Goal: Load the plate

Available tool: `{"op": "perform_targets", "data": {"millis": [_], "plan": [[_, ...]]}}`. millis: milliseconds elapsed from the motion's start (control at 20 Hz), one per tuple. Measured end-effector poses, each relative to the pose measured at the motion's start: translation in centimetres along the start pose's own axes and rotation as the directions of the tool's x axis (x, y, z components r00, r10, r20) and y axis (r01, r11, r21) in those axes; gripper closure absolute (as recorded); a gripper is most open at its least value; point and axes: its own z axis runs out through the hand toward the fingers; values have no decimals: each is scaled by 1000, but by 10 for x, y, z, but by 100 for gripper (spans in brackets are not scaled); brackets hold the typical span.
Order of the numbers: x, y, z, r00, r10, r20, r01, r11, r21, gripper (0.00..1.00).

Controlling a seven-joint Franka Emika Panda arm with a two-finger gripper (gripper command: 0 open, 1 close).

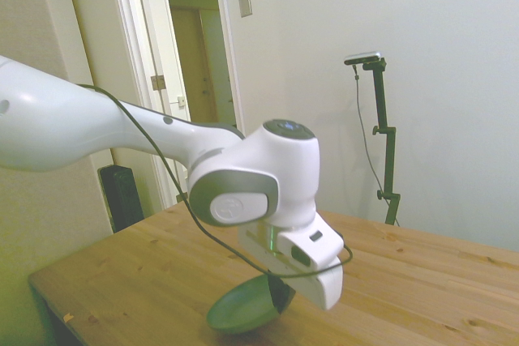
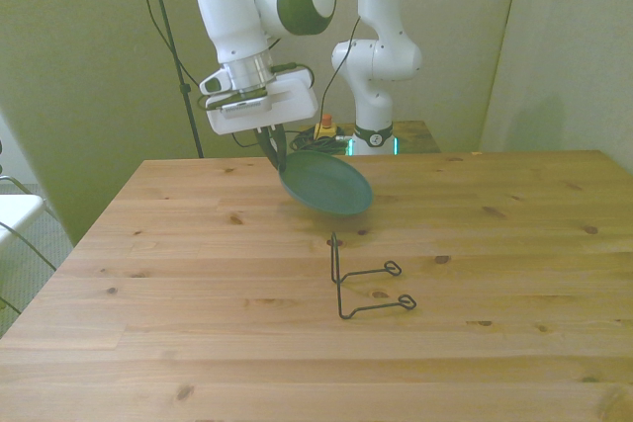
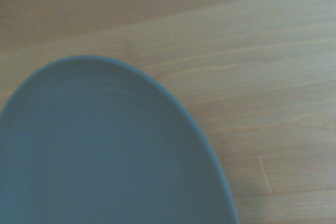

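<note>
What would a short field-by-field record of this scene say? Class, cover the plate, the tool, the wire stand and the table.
plate: teal-green plate, held by its rim, tilted, lifted off the table
tool: tool shut on the plate's rim at its upper edge
wire stand: thin black wire stand on the table, nearer the camera than the plate in the front view, nothing in it
table: wooden table, bare apart from the stand
task state: plate not yet in the stand
</note>
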Motion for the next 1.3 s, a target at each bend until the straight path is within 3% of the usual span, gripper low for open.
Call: {"op": "perform_targets", "data": {"millis": [350, 600, 950, 1300], "plan": [[-22, -58, -69, 994, -15, -111, 9, 998, -58, 100], [-34, -106, -100, 966, -50, -254, 12, 989, -149, 100], [-43, -178, -89, 895, -124, -429, 16, 969, -247, 100], [-61, -234, -65, 836, -177, -519, 13, 952, -305, 100]]}}
